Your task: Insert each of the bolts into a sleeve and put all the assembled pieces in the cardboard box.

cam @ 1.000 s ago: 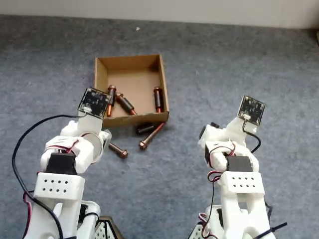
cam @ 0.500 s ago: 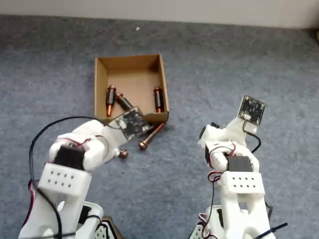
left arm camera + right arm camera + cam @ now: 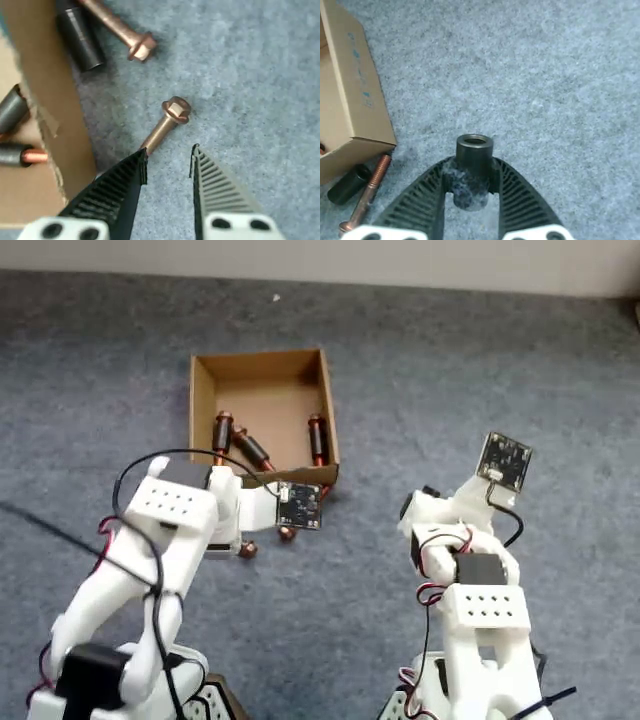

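Print: blue marks on the outer wall of the cardboard box (image 3: 351, 95), too small to read.

Left tool (image 3: 169, 151): jaws a narrow gap apart, holding nothing. It hangs over the tabletop (image 3: 420, 370) just outside the box's front wall, by the corner on the left arm's side. The short bolt (image 3: 169, 121) lies flat just ahead of the tips. Its hex head points away from the box, and its shank end is at the tip of the finger (image 3: 122, 182) nearer the box. Cannot tell whether the 2 touch.

Farther along the same wall, the long bolt (image 3: 117, 27) and the loose sleeve (image 3: 80, 32) lie side by side. The sleeve is the nearer of the 2 to the box, almost against the cardboard.

Right tool (image 3: 472, 175): clamped on a dark sleeve (image 3: 474, 150), held upright with the open bore facing the wrist camera. It sits well off to the side of the box over bare tabletop, away from the loose parts at the box corner.

Inside the box: 3 assembled pieces (image 3: 317, 440), each a bolt in a sleeve. 1 lies along the side wall nearer the right arm. The other 2 are toward the opposite side wall, close together and angled to each other.
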